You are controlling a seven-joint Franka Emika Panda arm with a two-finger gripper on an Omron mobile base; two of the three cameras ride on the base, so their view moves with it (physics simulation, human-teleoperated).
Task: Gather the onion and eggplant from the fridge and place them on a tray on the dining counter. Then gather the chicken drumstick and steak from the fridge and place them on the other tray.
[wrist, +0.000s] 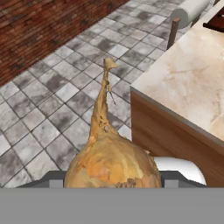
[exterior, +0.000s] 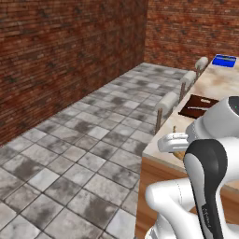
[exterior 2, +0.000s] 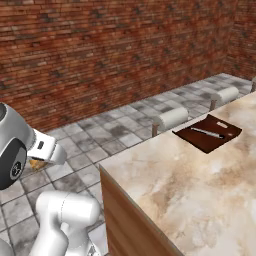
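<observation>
Pincer point(wrist: 113, 183) is clamped on the onion point(wrist: 111, 162): in the hand view the bulb sits right at the fingertips, stalk pointing away from the hand. From the left base view a bit of the onion point(exterior: 179, 154) shows under the hand, at the near corner of the dining counter point(exterior: 219, 88).

Progress, my read: onion is out of the fridge and in transit, not yet placed. The dark tray point(exterior 2: 207, 132) lies further along the counter, well apart from the pincer, with only a thin pale item on it; can't tell what that is. Eggplant, drumstick and steak look still to be done. Stools point(exterior 2: 171, 119) line the counter's floor side.
</observation>
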